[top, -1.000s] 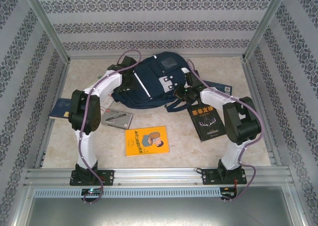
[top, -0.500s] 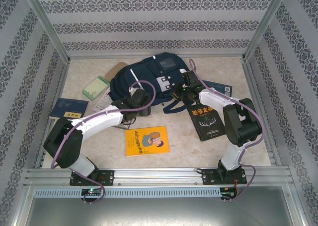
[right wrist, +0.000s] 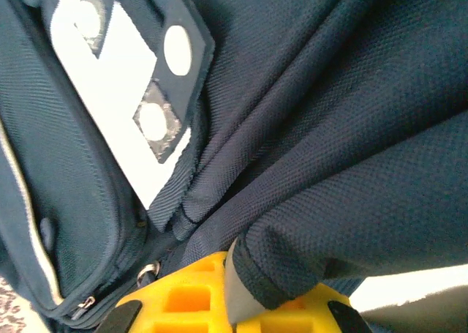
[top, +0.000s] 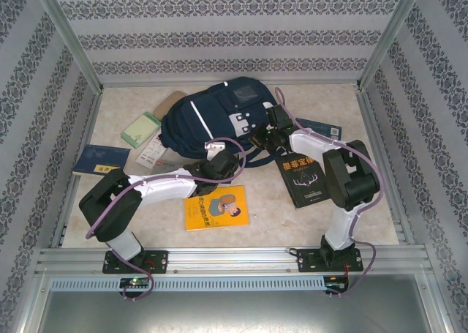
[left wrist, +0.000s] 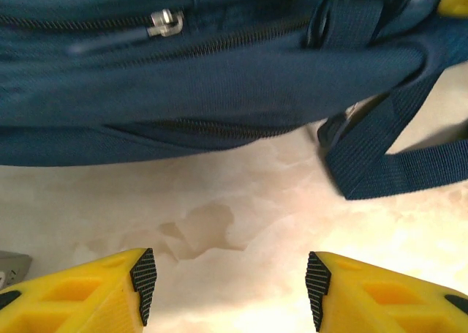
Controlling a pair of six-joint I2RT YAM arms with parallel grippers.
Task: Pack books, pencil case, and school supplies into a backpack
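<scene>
The navy backpack (top: pixel 219 117) lies at the back middle of the table. My right gripper (top: pixel 265 137) is shut on a fold of the backpack's fabric (right wrist: pixel 307 223) at its right side. My left gripper (top: pixel 227 162) is open over bare table just in front of the backpack's lower edge (left wrist: pixel 219 91), with nothing between its fingertips (left wrist: pixel 143 283). An orange-yellow book (top: pixel 216 207) lies front middle, a black book (top: pixel 301 178) at the right, a navy book (top: pixel 99 159) at the left. A blue book (top: pixel 325 130) peeks out behind the right arm. The pencil case is hidden under my left forearm.
A pale green pad (top: pixel 140 129) and a white packet with red print (top: pixel 150 156) lie left of the backpack. A dark strap (left wrist: pixel 395 168) trails onto the table right of my left gripper. Metal frame posts and patterned walls ring the table (top: pixel 344 99).
My left arm has swung from the backpack's left side down and to the right, along its front edge, uncovering the pad and packet. Its jaws narrowed a little. The right arm has held still.
</scene>
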